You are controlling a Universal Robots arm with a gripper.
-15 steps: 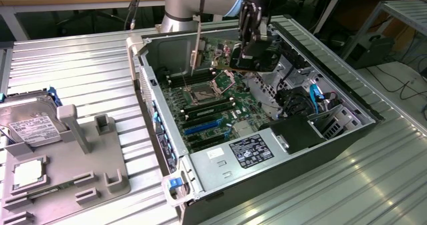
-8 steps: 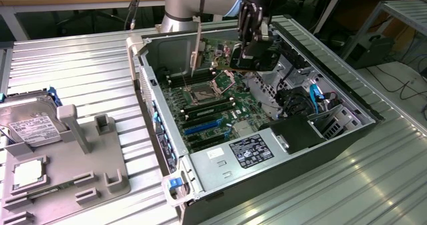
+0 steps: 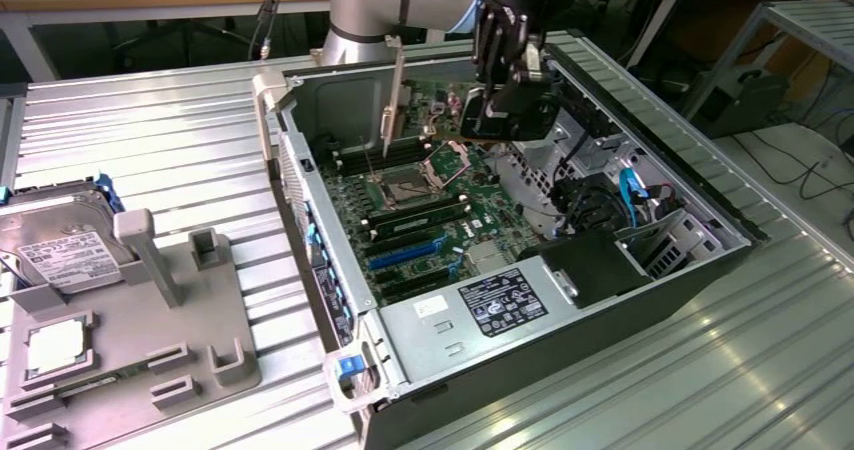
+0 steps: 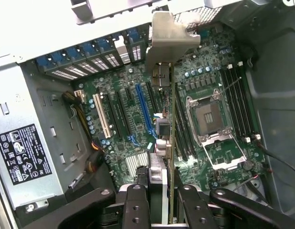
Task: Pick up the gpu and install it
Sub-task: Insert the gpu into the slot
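My gripper (image 3: 507,75) hangs over the open computer case (image 3: 694,205), shut on the gpu (image 3: 518,118). The card is held on edge above the large green motherboard (image 3: 434,205), its silver end bracket (image 3: 396,95) pointing down toward the case's rear wall. In the wrist view the gpu (image 4: 169,119) runs edge-on between the two black fingers (image 4: 136,205), with the bracket (image 4: 172,36) at its far end. It sits above the motherboard (image 4: 123,109), beside the long blue slot (image 4: 143,109) and apart from it.
The empty CPU socket (image 4: 213,114) and memory slots lie beside the card. A labelled power supply (image 3: 501,300) fills the case's near end, with blue cables (image 3: 627,195) at the exterior view's right. A silver hard drive (image 3: 60,245) rests on a grey fixture (image 3: 147,360).
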